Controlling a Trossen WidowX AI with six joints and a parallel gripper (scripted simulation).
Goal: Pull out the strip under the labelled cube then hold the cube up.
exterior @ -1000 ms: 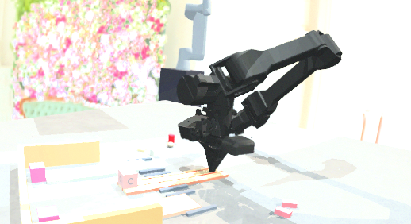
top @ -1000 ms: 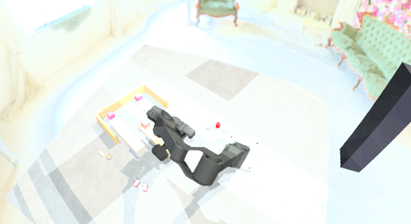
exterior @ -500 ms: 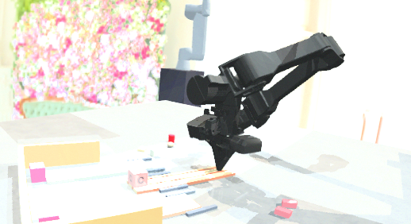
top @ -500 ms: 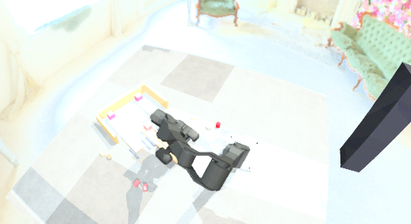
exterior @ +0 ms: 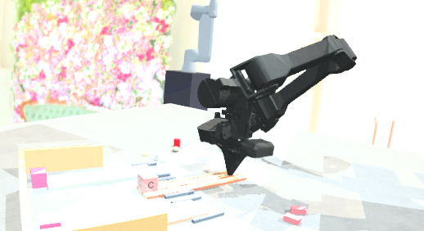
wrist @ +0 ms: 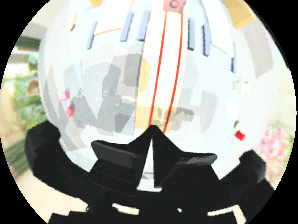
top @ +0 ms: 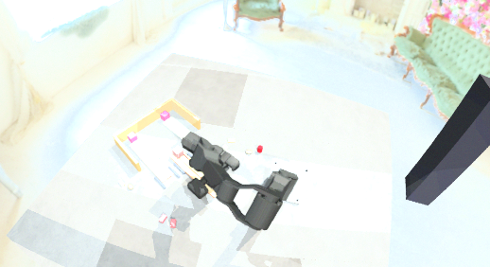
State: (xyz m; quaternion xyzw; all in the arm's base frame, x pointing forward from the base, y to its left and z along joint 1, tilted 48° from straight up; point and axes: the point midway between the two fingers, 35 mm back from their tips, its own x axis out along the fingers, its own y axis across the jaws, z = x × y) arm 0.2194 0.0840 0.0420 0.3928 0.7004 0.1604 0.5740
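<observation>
We have the tool fully closed, gripping nothing, its tip pressing the near end of the long orange strip. The pale pink cube marked C rides its far end. We should drag slowly and straight, keeping the cube upright. The yellow-walled tray holds two magenta cubes.

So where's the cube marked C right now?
In the exterior view the labelled cube sits left of centre on the far end of the orange strip, whose near end lies under the shut gripper.
</observation>
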